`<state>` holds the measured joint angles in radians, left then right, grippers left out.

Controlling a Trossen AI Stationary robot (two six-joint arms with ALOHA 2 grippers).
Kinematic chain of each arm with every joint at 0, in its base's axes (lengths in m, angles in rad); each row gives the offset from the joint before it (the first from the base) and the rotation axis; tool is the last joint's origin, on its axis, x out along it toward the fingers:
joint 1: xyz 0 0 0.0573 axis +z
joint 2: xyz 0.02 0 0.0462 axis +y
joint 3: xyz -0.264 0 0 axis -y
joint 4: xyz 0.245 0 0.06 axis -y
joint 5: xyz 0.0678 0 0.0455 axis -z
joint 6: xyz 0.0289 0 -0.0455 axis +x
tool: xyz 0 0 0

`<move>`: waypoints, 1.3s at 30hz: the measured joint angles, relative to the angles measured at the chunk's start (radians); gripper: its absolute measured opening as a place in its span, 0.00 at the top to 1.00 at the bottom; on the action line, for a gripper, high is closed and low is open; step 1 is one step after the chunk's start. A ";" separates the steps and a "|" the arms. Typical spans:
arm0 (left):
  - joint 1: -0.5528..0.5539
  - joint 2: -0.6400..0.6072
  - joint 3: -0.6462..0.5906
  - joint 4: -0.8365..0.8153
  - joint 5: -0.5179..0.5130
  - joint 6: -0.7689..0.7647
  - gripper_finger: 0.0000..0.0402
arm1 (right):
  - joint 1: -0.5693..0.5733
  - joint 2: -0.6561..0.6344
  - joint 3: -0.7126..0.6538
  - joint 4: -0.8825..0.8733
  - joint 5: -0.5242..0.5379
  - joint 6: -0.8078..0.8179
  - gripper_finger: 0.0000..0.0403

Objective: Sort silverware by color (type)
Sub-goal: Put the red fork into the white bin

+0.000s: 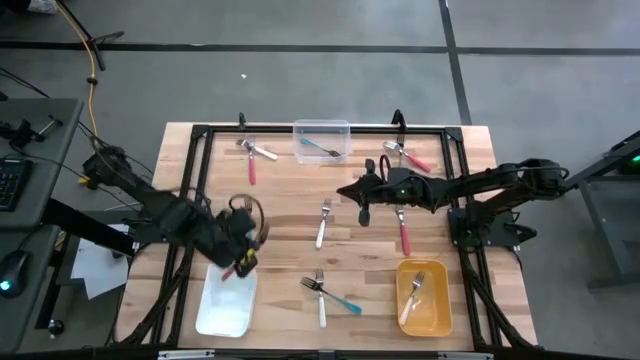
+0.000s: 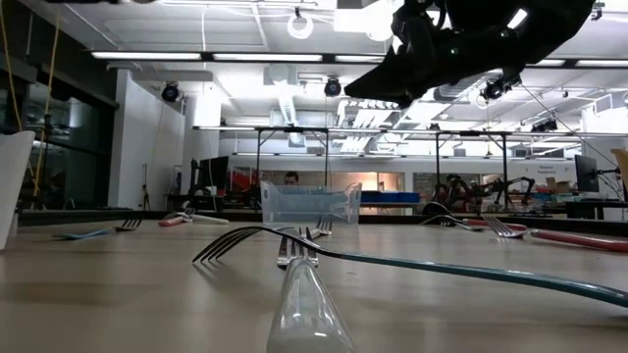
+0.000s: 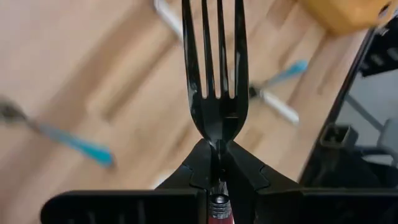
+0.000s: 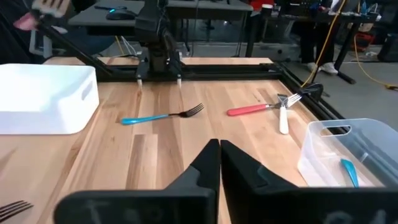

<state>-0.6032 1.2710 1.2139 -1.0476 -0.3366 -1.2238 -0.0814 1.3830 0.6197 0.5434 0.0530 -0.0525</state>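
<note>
My left gripper is above the far end of the white bin, shut on a red-handled fork. My right gripper hovers shut over mid-table, between a white-handled fork and a red-handled fork that lie flat. More forks lie flat: a red and white pair, another pair, and a crossed white and teal pair. A teal fork lies in the clear bin. A white fork lies in the yellow bin. My left gripper pinches the red-handled fork at its neck, just below the head, between the two fingers. The fork lies along the fingers, tines pointing away from the wrist and the red handle running back between them. It is lifted clear of the table.
A black frame runs around the wooden table. In the right wrist view a teal fork lies on the wood beside the white bin. Forks lie between the bins in the table's middle.
</note>
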 joint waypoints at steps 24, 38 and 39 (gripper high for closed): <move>-0.320 0.424 -0.002 -0.040 0.033 -0.601 0.96 | 0.043 0.000 0.000 -0.031 0.006 -0.010 1.00; -0.357 0.455 -0.002 -0.115 0.085 -0.682 0.96 | 0.074 0.000 0.000 -0.037 0.035 -0.016 1.00; -0.354 0.459 -0.002 -0.116 0.081 -0.678 0.96 | 0.076 0.000 0.000 -0.039 0.045 -0.016 1.00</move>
<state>-0.9567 1.7298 1.2114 -1.1637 -0.2560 -1.9018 -0.0057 1.3830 0.6197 0.5042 0.0976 -0.0689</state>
